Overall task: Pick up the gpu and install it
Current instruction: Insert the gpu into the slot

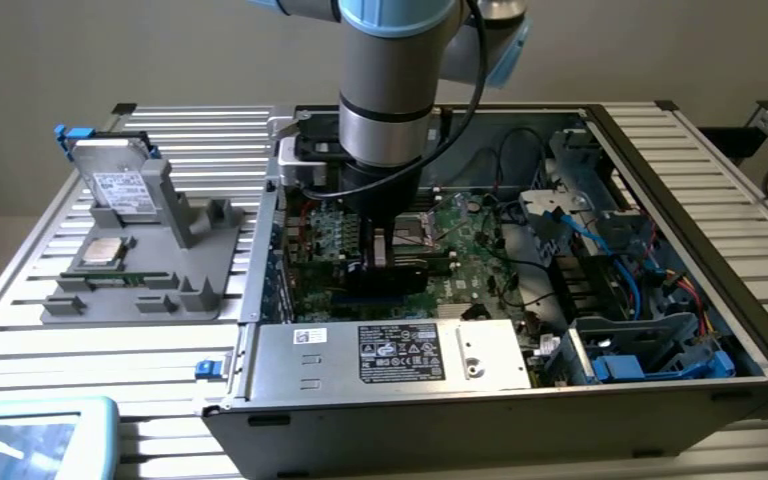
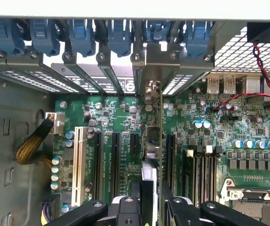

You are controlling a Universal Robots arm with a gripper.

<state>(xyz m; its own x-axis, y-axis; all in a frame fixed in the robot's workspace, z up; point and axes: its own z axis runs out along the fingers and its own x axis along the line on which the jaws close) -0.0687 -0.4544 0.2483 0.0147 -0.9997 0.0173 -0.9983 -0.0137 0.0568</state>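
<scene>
The gripper [image 2: 151,208] is clamped on the gpu [image 2: 152,141], which stands edge-on directly beneath it among the motherboard [image 2: 219,141] slots. The pickup is done, but I can't tell whether the gpu is fully seated.

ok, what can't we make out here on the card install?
Whether the graphics card is seated: edge-on over its slot in the wrist view; the arm covers it in the exterior view.
The card's faces: edge-on, wrist view.
How much of the card the pincer holds: cut off at the wrist view's edge.
Print on the silver box's label: too small, exterior view.
</scene>
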